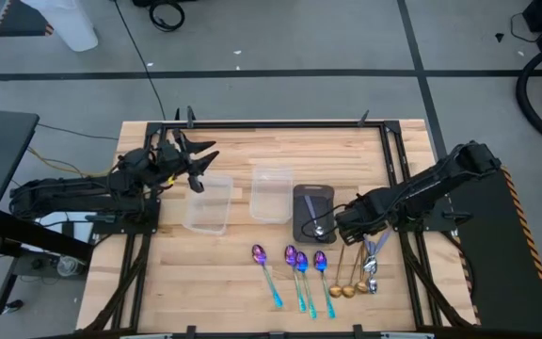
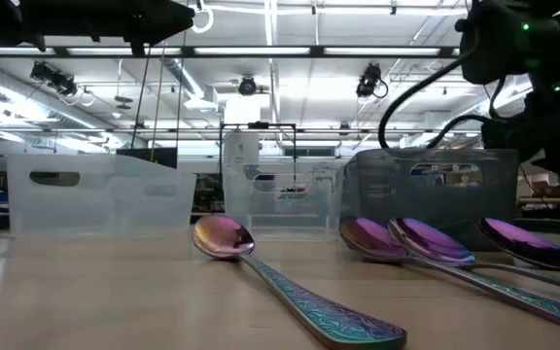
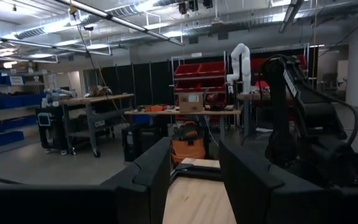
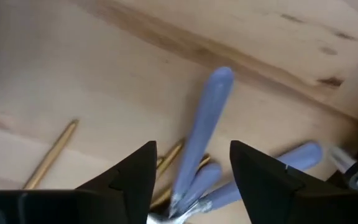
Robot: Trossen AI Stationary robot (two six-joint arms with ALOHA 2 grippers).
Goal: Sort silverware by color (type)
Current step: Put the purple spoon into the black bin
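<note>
Several purple-bowled spoons with teal handles [image 1: 299,271] lie side by side near the table's near edge, and their bowls [image 2: 224,236] show close in the low view. To their right lie gold spoons [image 1: 344,275] and silver spoons [image 1: 372,258]. One more silver spoon [image 1: 320,227] lies in the dark grey tray [image 1: 301,194]. My right gripper [image 1: 344,224] [image 4: 192,152] is open, low over the far ends of the gold and silver handles, with silver handles [image 4: 201,134] between its fingers. My left gripper [image 1: 196,158] [image 3: 194,186] is open, raised by the far-left clear tub [image 1: 208,203]. My right gripper points down at the table with one finger [image 4: 138,171] on each side of the silver spoon handles [image 4: 191,168], which lie flat on the wood. I cannot tell whether the fingers touch them.
A second clear tub [image 1: 272,193] stands between the first tub and the tray. In the low view the tubs [image 2: 100,199] and tray [image 2: 426,190] stand behind the spoons. A black frame borders the table's far edge [image 1: 280,123]. Bare wood lies at the near left [image 1: 191,282].
</note>
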